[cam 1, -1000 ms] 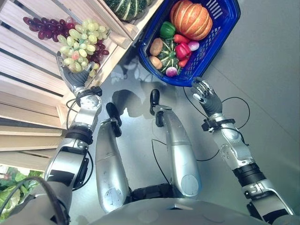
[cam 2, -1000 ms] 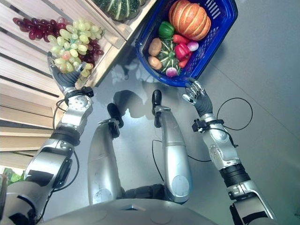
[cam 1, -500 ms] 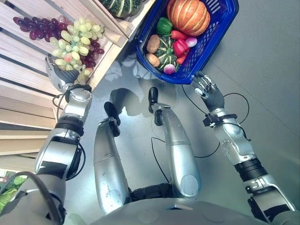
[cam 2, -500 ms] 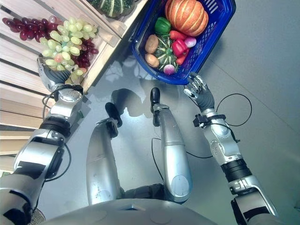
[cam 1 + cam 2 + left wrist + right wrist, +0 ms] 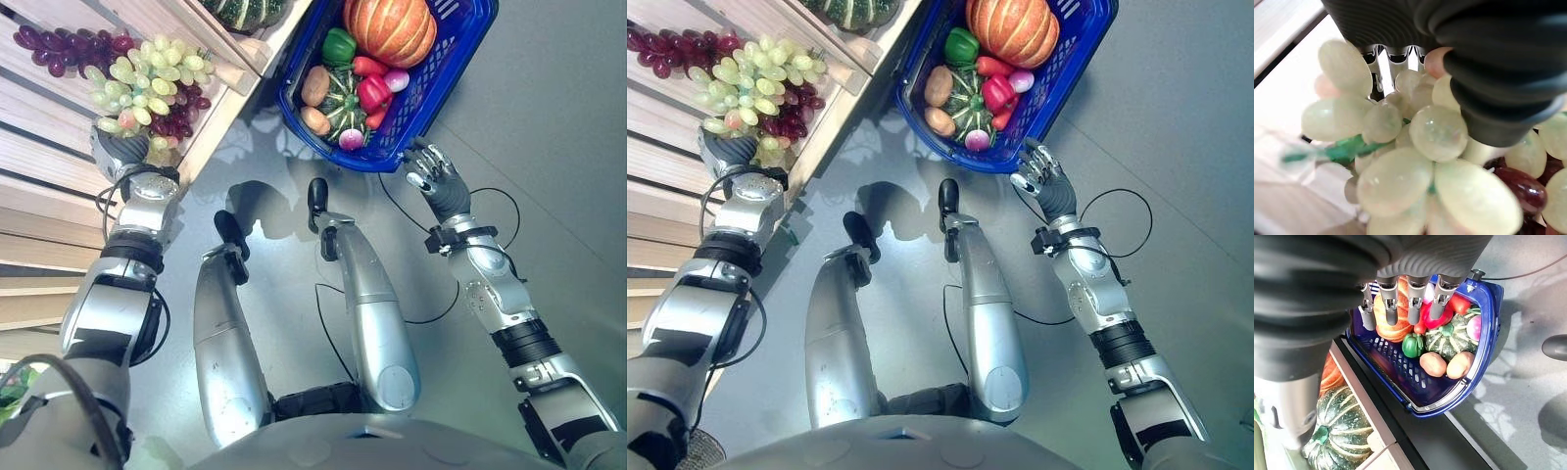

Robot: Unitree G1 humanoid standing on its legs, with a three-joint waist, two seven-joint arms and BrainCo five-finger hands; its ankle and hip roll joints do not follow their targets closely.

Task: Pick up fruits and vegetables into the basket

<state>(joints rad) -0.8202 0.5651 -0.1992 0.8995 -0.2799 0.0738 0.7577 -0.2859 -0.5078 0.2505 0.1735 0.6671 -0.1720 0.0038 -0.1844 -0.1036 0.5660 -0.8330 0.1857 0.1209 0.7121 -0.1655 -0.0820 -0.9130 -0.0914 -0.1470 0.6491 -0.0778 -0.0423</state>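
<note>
Left hand point(image 5: 125, 153): at 9 o'clock, pushed in under the green grapes point(image 5: 137, 83) on the wooden shelf point(image 5: 44, 162). Fingers hidden behind the bunch, so cannot tell if curled round it or just touching.
Right hand point(image 5: 433, 180): at 2 o'clock, just beside the near rim of the blue basket point(image 5: 460, 54). Fingers spread and relaxed, holding nothing (idle for now).
Grapes: green bunch lying partly over the purple grapes point(image 5: 59, 49), not yet in the basket.
Basket: at 12 to 1 o'clock, on the grey floor point(image 5: 549, 147). Already packed with an orange pumpkin point(image 5: 392, 27), green pepper point(image 5: 339, 45), red peppers point(image 5: 372, 90), small striped squash point(image 5: 343, 98) and two potatoes point(image 5: 315, 86).
Also there: big dark green squash point(image 5: 1337, 428) on the next shelf, close to the basket.
Could go wrong: soft bunch may slip or hang loose if held only from below; purple bunch may get dragged along, since the two bunches touch; grapes may catch on the raised wooden shelf edge point(image 5: 211, 122) on the way out.
Edges: shelf lip between grapes and basket, then the basket's blue rim to get over.
Open room: bare floor at 3 o'clock, plenty of space. Little free space left inside the basket, mostly along its side by the shelf (likely the best spot for the grapes).
</note>
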